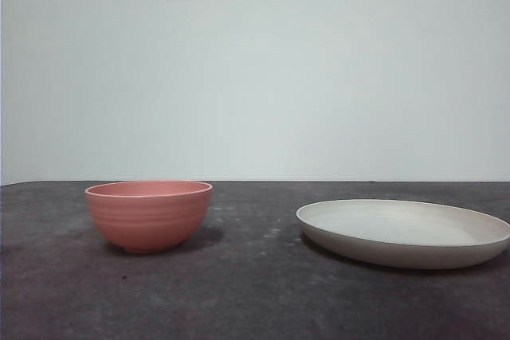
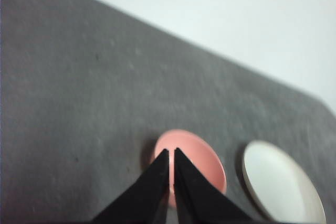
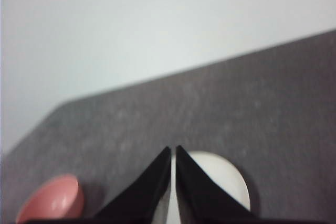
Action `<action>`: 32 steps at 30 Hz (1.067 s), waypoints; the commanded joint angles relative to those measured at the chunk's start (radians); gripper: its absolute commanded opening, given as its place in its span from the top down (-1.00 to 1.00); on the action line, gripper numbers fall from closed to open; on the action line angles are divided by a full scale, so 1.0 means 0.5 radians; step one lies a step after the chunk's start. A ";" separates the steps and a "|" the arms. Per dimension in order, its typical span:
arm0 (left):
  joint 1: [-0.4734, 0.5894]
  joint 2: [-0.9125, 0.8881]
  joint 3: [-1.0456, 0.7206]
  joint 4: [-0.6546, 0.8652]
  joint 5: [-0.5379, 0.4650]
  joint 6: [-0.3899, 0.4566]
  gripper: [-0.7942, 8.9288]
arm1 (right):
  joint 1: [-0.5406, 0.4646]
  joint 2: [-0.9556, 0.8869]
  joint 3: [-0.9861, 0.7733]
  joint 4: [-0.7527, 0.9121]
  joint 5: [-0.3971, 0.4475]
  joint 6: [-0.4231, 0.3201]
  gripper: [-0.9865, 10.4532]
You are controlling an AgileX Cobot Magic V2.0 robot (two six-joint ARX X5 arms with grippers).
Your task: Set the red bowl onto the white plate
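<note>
Both hands (image 2: 171,153) (image 3: 173,150) closed, aloft.

Dark grey matte table (image 1: 255,292), lightly scuffed. On it: small salmon-red ridged bowl (image 1: 149,215), upright; wide shallow cream-white plate (image 1: 403,232), flat, well apart from bowl.

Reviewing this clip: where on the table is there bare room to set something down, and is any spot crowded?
Bare dark table lies between the red bowl and the white plate, along the whole near edge in front of both, and behind them toward the wall. The plate's inside is bare too. Nowhere is crowded; both tools, left and right, hang high above.
</note>
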 commanded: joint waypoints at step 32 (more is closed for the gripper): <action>-0.248 0.642 0.472 -0.701 0.410 0.711 -0.11 | 0.175 1.051 0.747 -1.189 -0.494 -0.813 0.14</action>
